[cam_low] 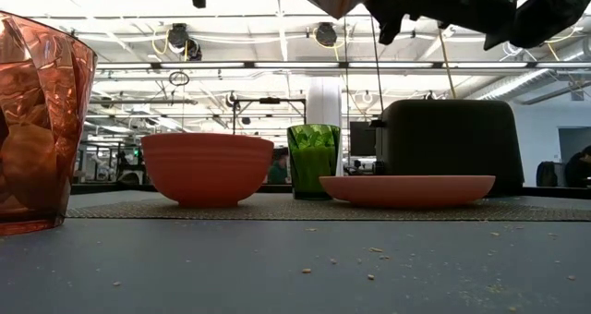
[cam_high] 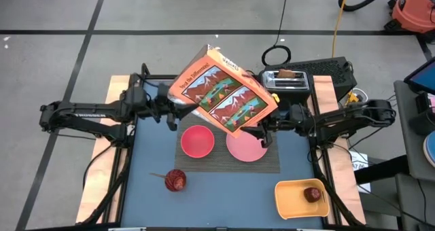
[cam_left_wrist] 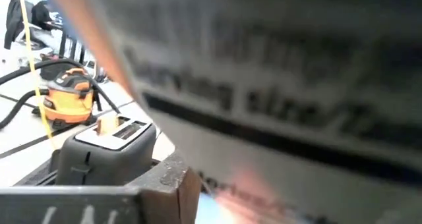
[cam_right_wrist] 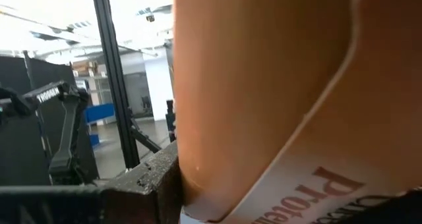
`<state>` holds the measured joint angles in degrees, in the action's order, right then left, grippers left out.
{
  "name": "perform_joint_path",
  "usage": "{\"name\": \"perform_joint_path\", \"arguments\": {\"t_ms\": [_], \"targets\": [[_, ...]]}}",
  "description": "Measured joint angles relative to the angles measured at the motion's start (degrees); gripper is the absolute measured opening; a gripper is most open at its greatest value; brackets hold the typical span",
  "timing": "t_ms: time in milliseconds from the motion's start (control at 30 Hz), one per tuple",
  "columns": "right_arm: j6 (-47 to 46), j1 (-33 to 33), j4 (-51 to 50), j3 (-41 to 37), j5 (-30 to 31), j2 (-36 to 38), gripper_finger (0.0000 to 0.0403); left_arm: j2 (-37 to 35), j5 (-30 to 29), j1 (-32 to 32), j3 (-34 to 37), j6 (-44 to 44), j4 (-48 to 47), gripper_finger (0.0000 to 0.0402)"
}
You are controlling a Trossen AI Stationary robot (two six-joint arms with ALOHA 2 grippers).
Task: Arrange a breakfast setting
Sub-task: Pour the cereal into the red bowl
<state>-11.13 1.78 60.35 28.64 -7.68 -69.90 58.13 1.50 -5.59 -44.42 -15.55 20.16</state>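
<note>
From above, the orange cereal box hangs tilted in the air over the back of the dark striped placemat, between my two grippers. My right gripper is clamped on the box's lower right corner; its wrist camera shows orange cardboard pressed against one finger. My left gripper sits at the box's left edge; whether it grips or stands loose I cannot tell, as the box's printed panel fills its wrist view.

On the placemat stand the pink-red bowl and, just to its right, the larger pink plate.

Only the table-level view shows a green faceted cup behind them.

The black toaster holds a brown toast slice at the table's back right.
</note>
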Motion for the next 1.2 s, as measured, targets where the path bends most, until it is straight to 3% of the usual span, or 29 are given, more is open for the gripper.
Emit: {"name": "perform_joint_path", "arguments": {"t_ms": [367, 833, 1000, 1200], "targets": [[1.43, 0.02, -19.65, 0.02, 0.1, 11.02, 0.0208, -7.87, 0.43, -1.55, 0.17, 7.61, -19.81, 0.0157], [1.77, -0.02, -45.69, 0.0, -0.36, 21.47, 0.0208, -12.7, 0.02, -1.57, 0.15, 7.5, -47.15, 0.0157], [1.76, -0.02, -53.45, -0.04, -0.5, 23.07, 0.0208, -12.72, 0.02, -1.57, 0.13, 6.04, -51.93, 0.0157], [1.76, -0.05, -57.86, -0.07, -6.61, 23.27, 0.0208, -12.72, 0.02, -1.57, 0.11, 4.9, -52.07, 0.0157]]}}
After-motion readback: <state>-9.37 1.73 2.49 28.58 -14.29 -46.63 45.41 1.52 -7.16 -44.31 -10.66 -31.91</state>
